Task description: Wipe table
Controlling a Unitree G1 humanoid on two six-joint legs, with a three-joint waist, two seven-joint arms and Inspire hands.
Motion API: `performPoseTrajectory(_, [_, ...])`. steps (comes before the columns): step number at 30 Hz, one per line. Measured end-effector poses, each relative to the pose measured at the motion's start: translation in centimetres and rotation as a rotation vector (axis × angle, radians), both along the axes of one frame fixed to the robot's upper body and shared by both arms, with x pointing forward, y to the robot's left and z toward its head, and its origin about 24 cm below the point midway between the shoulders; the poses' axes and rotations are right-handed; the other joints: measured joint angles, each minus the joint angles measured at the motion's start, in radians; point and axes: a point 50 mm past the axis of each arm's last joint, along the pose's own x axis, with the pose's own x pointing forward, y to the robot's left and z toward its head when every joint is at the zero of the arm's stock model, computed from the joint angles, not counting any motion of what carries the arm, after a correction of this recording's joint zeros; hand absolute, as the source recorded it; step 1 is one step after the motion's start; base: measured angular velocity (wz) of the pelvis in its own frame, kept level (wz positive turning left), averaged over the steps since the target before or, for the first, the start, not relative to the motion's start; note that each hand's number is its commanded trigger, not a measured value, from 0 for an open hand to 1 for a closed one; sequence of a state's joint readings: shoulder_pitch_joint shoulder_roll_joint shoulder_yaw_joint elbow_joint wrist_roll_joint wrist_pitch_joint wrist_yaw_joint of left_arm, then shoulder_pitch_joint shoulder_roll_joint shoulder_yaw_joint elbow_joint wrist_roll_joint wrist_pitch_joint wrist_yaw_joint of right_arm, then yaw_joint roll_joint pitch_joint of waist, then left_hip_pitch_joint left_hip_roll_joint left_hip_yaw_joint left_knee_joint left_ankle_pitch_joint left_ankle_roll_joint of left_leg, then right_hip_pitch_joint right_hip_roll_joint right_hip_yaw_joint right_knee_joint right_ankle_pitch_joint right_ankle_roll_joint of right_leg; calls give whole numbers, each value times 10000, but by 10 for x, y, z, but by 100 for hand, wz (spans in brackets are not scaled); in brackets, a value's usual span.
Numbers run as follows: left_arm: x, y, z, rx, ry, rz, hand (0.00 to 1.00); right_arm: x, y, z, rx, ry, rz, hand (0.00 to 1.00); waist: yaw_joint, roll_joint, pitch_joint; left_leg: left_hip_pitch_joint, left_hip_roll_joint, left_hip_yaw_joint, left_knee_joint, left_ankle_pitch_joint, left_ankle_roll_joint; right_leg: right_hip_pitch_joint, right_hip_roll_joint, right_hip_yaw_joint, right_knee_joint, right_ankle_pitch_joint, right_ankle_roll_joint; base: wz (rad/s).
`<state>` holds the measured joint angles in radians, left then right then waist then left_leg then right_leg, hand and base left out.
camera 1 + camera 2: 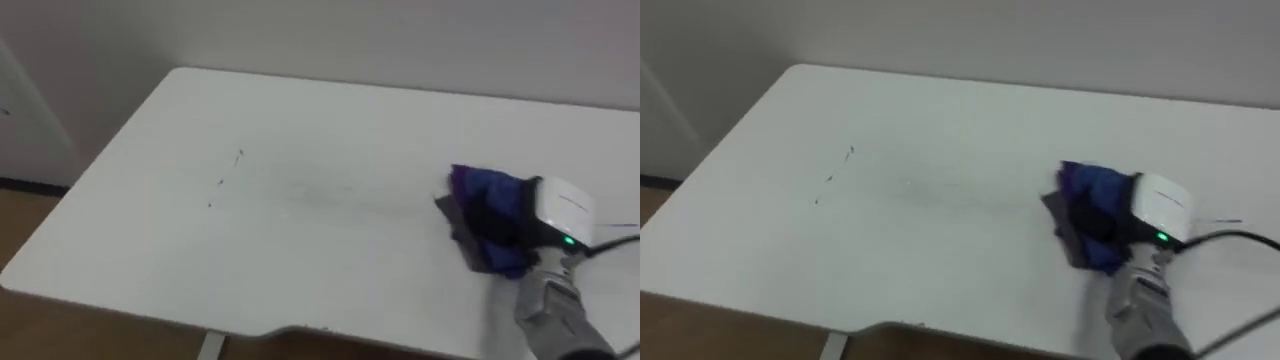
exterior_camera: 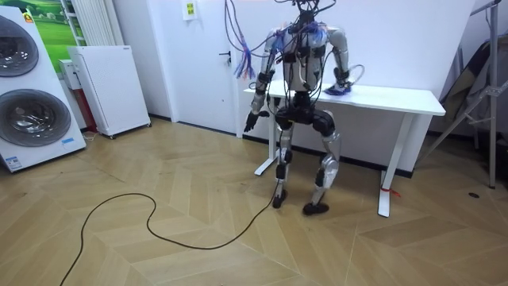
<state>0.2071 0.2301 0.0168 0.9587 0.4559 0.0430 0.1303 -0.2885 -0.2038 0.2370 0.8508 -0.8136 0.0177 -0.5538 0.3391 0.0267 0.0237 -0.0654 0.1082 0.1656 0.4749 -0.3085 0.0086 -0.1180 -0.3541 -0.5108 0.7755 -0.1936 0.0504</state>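
The white table (image 1: 300, 230) stands against a wall, and I stand at its front edge. A bunched blue and purple cloth (image 1: 492, 196) lies on its right part, also seen as the cloth (image 1: 1092, 190) and the cloth (image 2: 333, 90). My right hand (image 1: 490, 228) sweeps the cloth across the table with its fingers curled into the folds, and part of the cloth wraps over it. A few small dark specks (image 1: 221, 183) mark the tabletop to the left of centre. My left hand (image 2: 250, 121) hangs open at my side, away from the table.
The table's left edge (image 1: 90, 175) drops to wooden floor. A white cabinet (image 2: 111, 87) and stacked washing machines (image 2: 28, 87) stand at the room view's left. A tripod (image 2: 476, 95) stands beside the table at the room view's right.
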Motion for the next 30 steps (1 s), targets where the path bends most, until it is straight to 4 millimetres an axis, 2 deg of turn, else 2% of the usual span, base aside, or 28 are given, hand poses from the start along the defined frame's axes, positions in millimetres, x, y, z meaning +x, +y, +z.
performPoseTrajectory(1, [15, -5, 1, -163, -414, -216, 0, 8, 6, 6, -108, -147, 353, 100, 352, -114, -44, -264, 163, 253, 221, 34, -92, 67, -480, 299, 101, -59, 48, 54])
performPoseTrajectory(2, [18, -7, 1, -245, -495, -248, 0, 15, 10, 12, -124, -259, 550, 100, 633, -90, -29, -397, 220, 265, 367, 71, -223, 71, -591, 495, -230, -5, 64, -10])
performPoseTrajectory(3, [18, -5, 2, -266, -512, -236, 0, 28, 18, 23, -134, -527, 972, 100, 1025, -43, -14, -671, 472, 285, 657, 9, -365, 68, -648, 818, -1127, 324, 84, -27])
performPoseTrajectory(4, [17, 2, 4, -73, -466, -220, 0, 37, 23, 31, -175, -749, 1286, 100, 1195, -67, -25, -945, 748, 235, 816, 15, -537, 67, -606, 1069, -2139, 803, 160, -15])
performPoseTrajectory(5, [16, 7, 5, 41, -416, -220, 0, 39, 24, 32, -168, -772, 1340, 100, 1255, -92, -34, -1032, 824, 140, 835, 52, -648, 109, -563, 1132, -2638, 990, 244, 24])
performPoseTrajectory(6, [16, 15, 8, 236, -371, -210, 0, 40, 21, 32, -206, -713, 1302, 100, 1191, -94, -40, -1177, 989, -241, 889, 96, -928, 326, -352, 1136, -3347, 1254, 627, 50])
performPoseTrajectory(7, [16, 22, 10, 411, -389, -190, 0, 37, 16, 29, -170, -592, 1199, 100, 1067, -108, -51, -1258, 1097, -581, 762, 211, -1213, 522, -13, 931, -3475, 1043, 979, 51])
performPoseTrajectory(9, [13, 25, 10, 438, -309, 8, 0, 36, 8, 30, -59, -689, 1090, 100, 843, -178, -63, -1316, 1168, -1073, 371, 467, -1532, 654, 325, 624, -3640, 657, 1163, 29])
performPoseTrajectory(10, [12, 24, 10, 380, -297, 25, 0, 34, 1, 31, -90, -751, 973, 100, 685, -190, -68, -1333, 1299, -1181, 184, 665, -1699, 669, 458, 476, -3576, 403, 1151, 13])
performPoseTrajectory(12, [11, 23, 9, 307, -309, 83, 0, 26, -12, 27, -28, -637, 708, 100, 464, -212, -78, -1124, 1499, -1231, -156, 943, -1896, 630, 641, 380, -3433, 197, 996, 1])
performPoseTrajectory(13, [7, 24, 8, 318, -196, 197, 0, 17, -21, 21, 46, -456, 419, 100, 359, -315, -152, -882, 1600, -1112, -452, 1078, -1993, 659, 722, 399, -3427, 54, 937, -8])
performPoseTrajectory(14, [4, 25, 8, 334, -130, 240, 0, 12, -25, 18, 45, -371, 303, 100, 321, -349, -183, -759, 1658, -1065, -561, 1110, -2048, 686, 782, 422, -3431, 3, 900, -24])
performPoseTrajectory(15, [-9, 26, 6, 372, 135, 349, 0, 3, -31, 12, -19, -219, 192, 100, 225, -423, -225, -554, 1772, -927, -801, 1193, -2142, 697, 843, 427, -3376, -136, 824, -13])
performPoseTrajectory(17, [-20, 26, 5, 359, 373, 437, 0, -5, -40, 9, -107, -84, 12, 100, -118, -545, -259, -459, 1865, -928, -1020, 1406, -2248, 678, 947, 428, -3123, -381, 774, 6])
performPoseTrajectory(18, [-22, 24, 4, 308, 426, 455, 0, -10, -50, 9, -215, -37, -242, 100, -330, -603, -252, -444, 1962, -918, -1097, 1502, -2337, 642, 1007, 377, -3021, -576, 709, 19])
performPoseTrajectory(20, [-28, 20, 3, 212, 552, 487, 0, -17, -64, 8, -364, 59, -703, 100, -523, -603, -250, -450, 2094, -832, -1128, 1682, -2314, 662, 1167, 396, -2847, -861, 618, 27])
performPoseTrajectory(22, [-30, 14, 1, 130, 567, 414, 0, -26, -78, 7, -363, 71, -1359, 100, -656, -613, -204, -443, 2100, -483, -1034, 1942, -1895, 630, 1203, 561, -2571, -1118, 456, 21])
performPoseTrajectory(24, [-41, 9, -2, 9, 808, 528, 0, -26, -82, 10, -436, 0, -1459, 100, -667, -455, -162, -421, 2028, -289, -820, 1955, -1828, 652, 1257, 645, -2533, -1179, 378, -5])
performPoseTrajectory(26, [-45, 9, -2, 33, 949, 584, 0, -23, -80, 13, -405, -88, -1361, 100, -655, -360, -107, -409, 1701, -291, -754, 1768, -1527, 640, 1294, 735, -2597, -1172, 300, -8])
performPoseTrajectory(27, [-48, 9, -2, 59, 1086, 634, 0, -21, -77, 15, -386, -160, -1252, 100, -650, -283, -52, -349, 1336, -310, -787, 1610, -1340, 645, 1364, 947, -2756, -1107, 243, -9])
performPoseTrajectory(28, [-51, 7, -2, 27, 1171, 673, 0, -18, -75, 18, -453, -212, -1113, 100, -572, -181, -27, -226, 916, -328, -955, 1495, -1256, 640, 1440, 1211, -2950, -1001, 204, -15])
performPoseTrajectory(29, [-52, 6, -3, -1, 1204, 680, 0, -17, -74, 19, -485, -237, -1041, 100, -499, -117, -14, -119, 733, -328, -1092, 1442, -1239, 644, 1487, 1335, -3070, -923, 186, -49])
performPoseTrajectory(30, [-55, 4, -4, -62, 1318, 712, 0, -13, -70, 22, -540, -319, -927, 100, -216, 73, -11, 207, 605, -277, -1478, 1388, -1246, 634, 1657, 1631, -3327, -717, 126, -75])
